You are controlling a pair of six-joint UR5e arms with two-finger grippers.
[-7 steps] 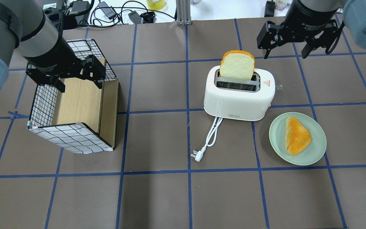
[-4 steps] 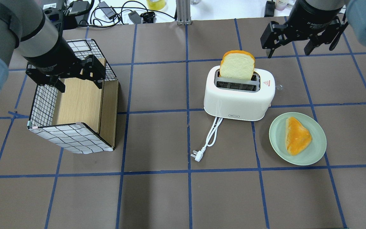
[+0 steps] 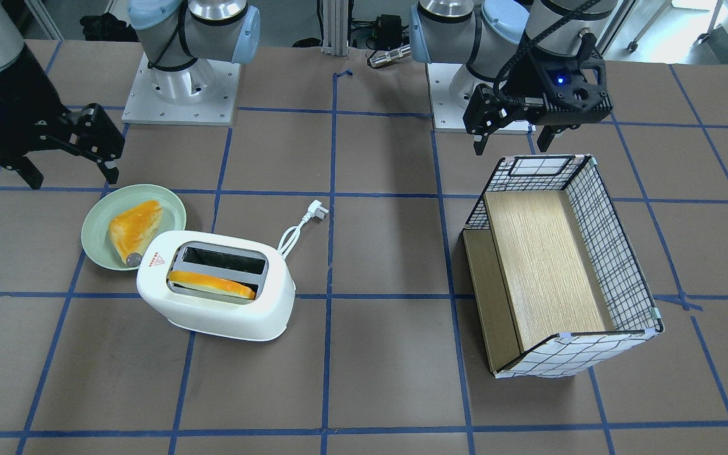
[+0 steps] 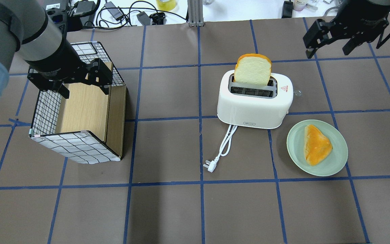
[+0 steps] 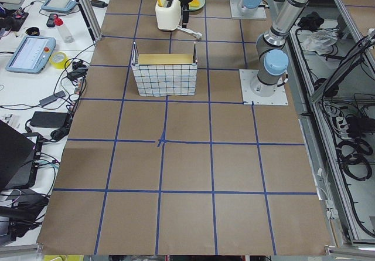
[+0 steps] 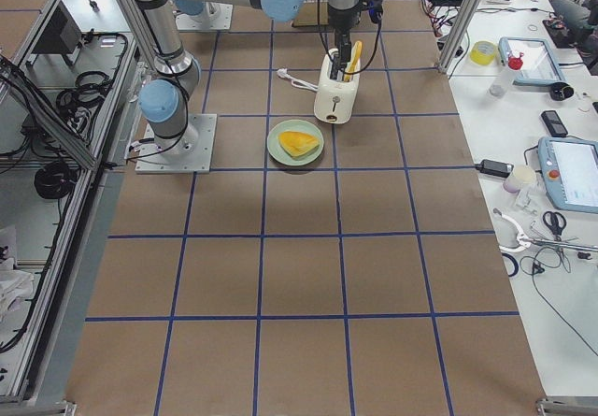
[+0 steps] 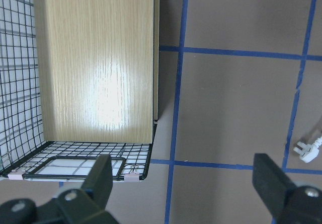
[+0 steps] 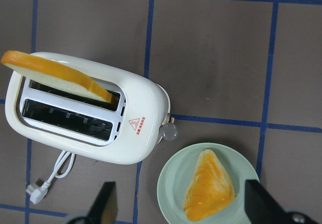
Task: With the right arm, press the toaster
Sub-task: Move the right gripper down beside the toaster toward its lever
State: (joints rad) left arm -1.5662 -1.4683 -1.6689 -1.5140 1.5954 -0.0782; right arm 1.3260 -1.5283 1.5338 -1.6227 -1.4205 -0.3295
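Left gripper (image 4: 85,84): hovering above the basket, jaws spread wide, carrying nothing.
Basket (image 4: 46,112): wire-grid walls, wooden panels inside; sitting on the left half of the brown table (image 4: 168,210).
Toaster (image 4: 254,105), position: standing upright on the table, right of centre in the overhead view, between the basket and the green plate and just beside the plate.
Toaster, handling: by the look of it, a rigid, smooth plastic shell, fairly light, so probably sliding or tipping under a sideways shove; not a body for pinching.
Toaster, contact spot: the small clear lever knob (image 8: 169,130), sticking out of the right end beside the red triangle mark (image 8: 135,123); a straight downward push there is looking like the sound choice.
Toaster, look: rounded white body, grey metal slot rim (image 3: 222,245) framing two slots.
Bread slice (image 4: 252,69): standing tall in the far slot, which is suggesting a lever not yet pressed.
Cord (image 4: 227,142): white, looping from the toaster toward the robot's side, ending in a plug (image 4: 209,166).
Plate (image 4: 295,149): pale green, carrying a triangular orange-crusted bread piece (image 4: 317,144).
Right gripper (image 4: 327,47): hanging beyond the toaster's far right corner, well apart from the knob, jaws spread wide and empty.
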